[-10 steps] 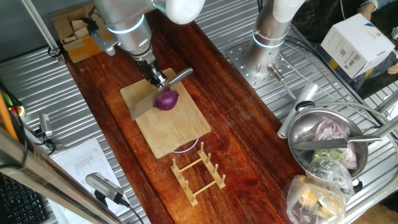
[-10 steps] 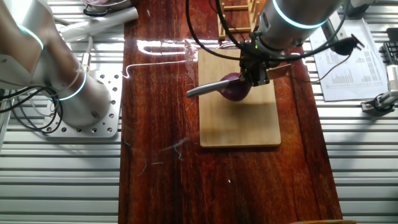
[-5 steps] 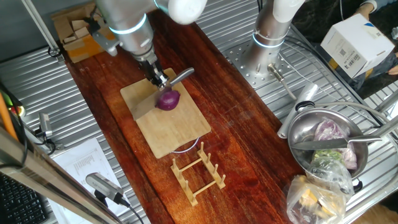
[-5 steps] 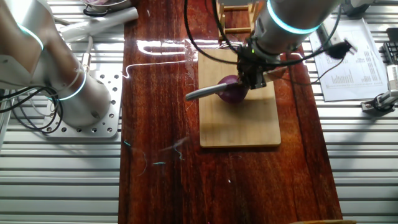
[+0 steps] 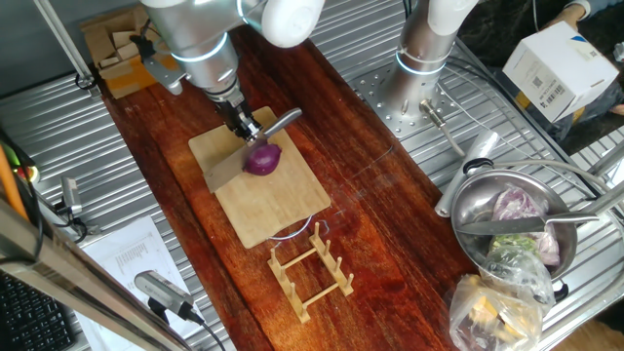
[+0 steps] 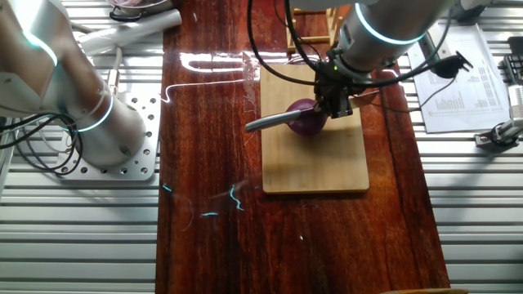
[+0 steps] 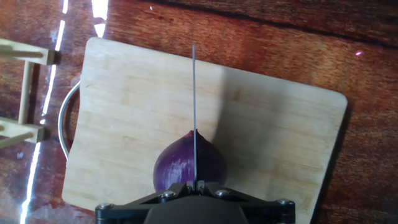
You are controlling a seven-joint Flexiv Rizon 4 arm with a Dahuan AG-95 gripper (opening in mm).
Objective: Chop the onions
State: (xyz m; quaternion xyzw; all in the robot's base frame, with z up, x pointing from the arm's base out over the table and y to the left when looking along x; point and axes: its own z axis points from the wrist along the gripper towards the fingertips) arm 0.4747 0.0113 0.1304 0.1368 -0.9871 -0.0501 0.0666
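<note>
A small dark purple onion (image 5: pixel 260 158) lies whole on the bamboo board (image 5: pixel 263 210), near its middle. My gripper (image 5: pixel 244 125) is shut on a knife (image 5: pixel 281 121) whose blade (image 5: pixel 222 169) runs across the top of the onion. In the other fixed view the knife's metal handle (image 6: pixel 270 121) sticks out left of the onion (image 6: pixel 306 120), under the gripper (image 6: pixel 337 100). The hand view looks straight down the thin blade (image 7: pixel 194 106), which sits centred over the onion (image 7: pixel 177 168) just ahead of the gripper (image 7: pixel 194 185). I cannot tell how deep the blade sits.
A wooden slatted rack (image 5: pixel 312 270) stands just off the board's near end. A steel bowl (image 5: pixel 507 219) with leafy vegetables and a plastic bag (image 5: pixel 497 302) are at the right. A second arm's base (image 5: pixel 419 68) stands behind, and a box of wooden blocks (image 5: pixel 117 54) is at the back left.
Barely anything: the arm above the gripper has swayed slightly, while the knife stays across the onion and the onion has not moved.
</note>
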